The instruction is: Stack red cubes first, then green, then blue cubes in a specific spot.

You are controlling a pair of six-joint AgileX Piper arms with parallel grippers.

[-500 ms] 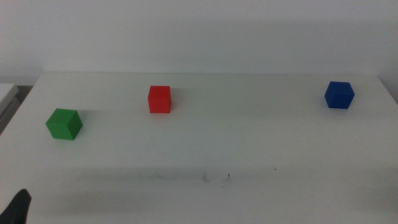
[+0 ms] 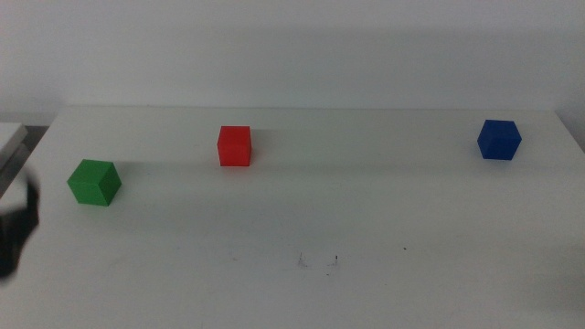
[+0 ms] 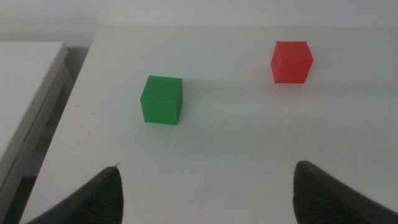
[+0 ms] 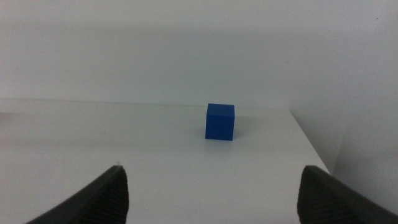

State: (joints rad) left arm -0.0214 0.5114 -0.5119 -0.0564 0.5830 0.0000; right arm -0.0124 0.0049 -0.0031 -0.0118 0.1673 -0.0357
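The red cube (image 2: 234, 146) sits toward the back of the white table, left of centre, and shows too in the left wrist view as the red cube (image 3: 291, 61). The green cube (image 2: 94, 182) lies at the left; my left gripper (image 3: 211, 196) stands open a short way before the green cube (image 3: 161, 99). In the middle view the left gripper (image 2: 18, 228) is a dark blur at the left edge. The blue cube (image 2: 498, 140) rests far right; my right gripper (image 4: 217, 196) is open, well short of the blue cube (image 4: 220, 121). The specific spot (image 2: 316, 260) is a speckled patch near the front centre.
The table's left edge (image 3: 68, 118) drops off beside the green cube, with a pale shelf (image 3: 25, 93) beyond it. The table's right edge (image 4: 311, 146) runs close to the blue cube. A white wall stands behind the table.
The left gripper has risen from the bottom left corner of the middle view to mid-height at the left edge, blurred by motion. The cubes have not moved.
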